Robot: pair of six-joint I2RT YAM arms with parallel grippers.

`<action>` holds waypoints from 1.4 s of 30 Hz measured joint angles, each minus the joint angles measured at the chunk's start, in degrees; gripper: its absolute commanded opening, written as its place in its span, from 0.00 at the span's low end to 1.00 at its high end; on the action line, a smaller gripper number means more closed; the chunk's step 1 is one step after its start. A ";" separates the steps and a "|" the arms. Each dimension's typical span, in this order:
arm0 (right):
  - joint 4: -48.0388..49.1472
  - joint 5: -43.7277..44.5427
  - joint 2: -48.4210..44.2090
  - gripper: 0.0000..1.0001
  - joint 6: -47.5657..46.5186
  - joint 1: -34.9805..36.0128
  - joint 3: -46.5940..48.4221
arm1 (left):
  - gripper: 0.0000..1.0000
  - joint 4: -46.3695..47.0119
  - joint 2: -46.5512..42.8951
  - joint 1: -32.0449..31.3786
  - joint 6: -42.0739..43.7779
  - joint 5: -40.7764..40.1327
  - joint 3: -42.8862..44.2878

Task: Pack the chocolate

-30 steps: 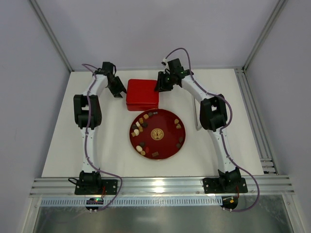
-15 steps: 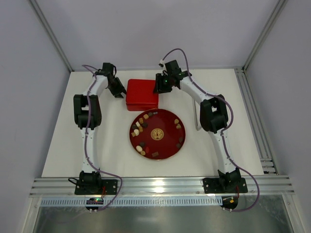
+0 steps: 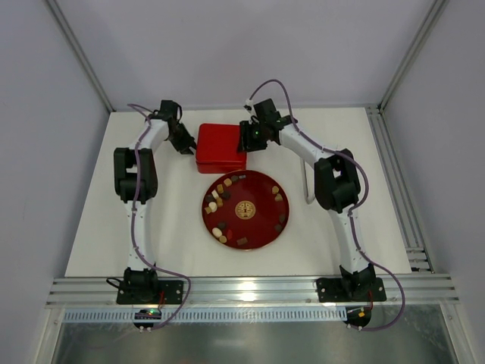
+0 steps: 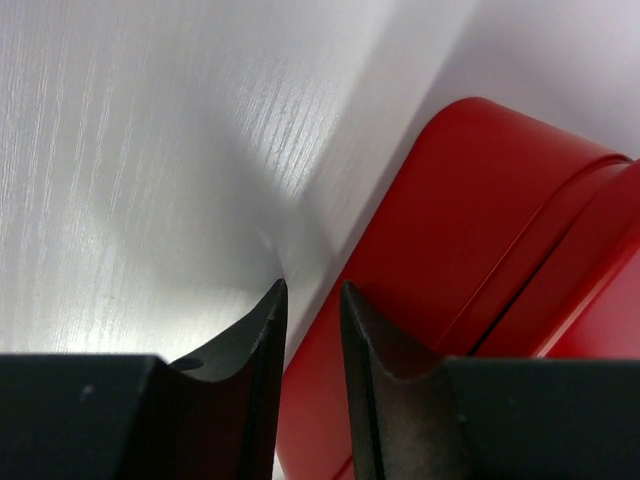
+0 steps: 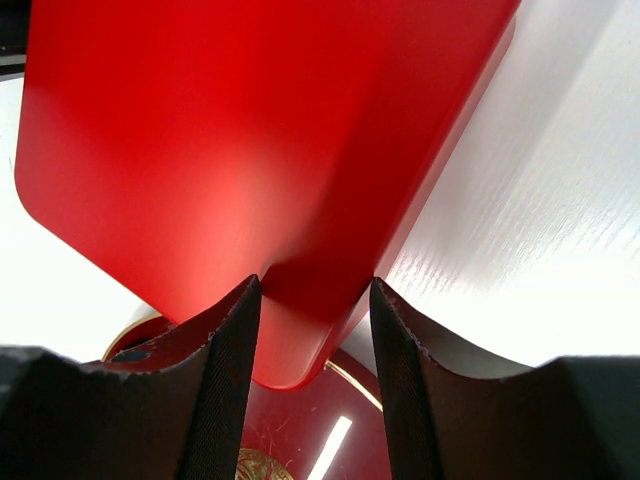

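Several small chocolate pieces [image 3: 216, 199], dark, tan and cream, lie round the red plate [image 3: 261, 224]. The shut red box [image 3: 220, 145] stands just behind the plate. My left gripper [image 3: 184, 143] is at the box's left side. In the left wrist view its fingers [image 4: 312, 290] stand a narrow gap apart at the box's edge [image 4: 450, 220], with nothing held. My right gripper [image 3: 246, 144] is at the box's right front corner. In the right wrist view it [image 5: 315, 285] is open with the box corner [image 5: 250, 130] between the jaws, above the plate [image 5: 300, 430].
The plate has a round gold emblem [image 3: 244, 209] at its middle. A thin white strip [image 3: 308, 186] lies right of the plate. Metal rails [image 3: 394, 174] run along the table's right edge, and frame posts stand at the back corners.
My right gripper has moved slightly toward the front at the box's right corner, and the box has shifted slightly left. The left gripper has stayed at the box's left side.
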 measured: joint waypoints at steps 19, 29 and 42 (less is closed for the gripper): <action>1.68 3.76 -4.46 0.56 -2.21 3.41 -6.27 | 0.00 0.66 -1.44 -0.42 -3.48 -1.75 -3.21; 2.19 5.64 -6.05 0.55 -3.32 4.31 -8.94 | 0.00 1.68 -3.19 -0.61 -3.74 -2.54 -6.10; 1.99 4.35 -6.23 0.56 -2.75 2.82 -9.03 | 0.12 1.60 -4.22 0.02 -2.25 -2.27 -7.43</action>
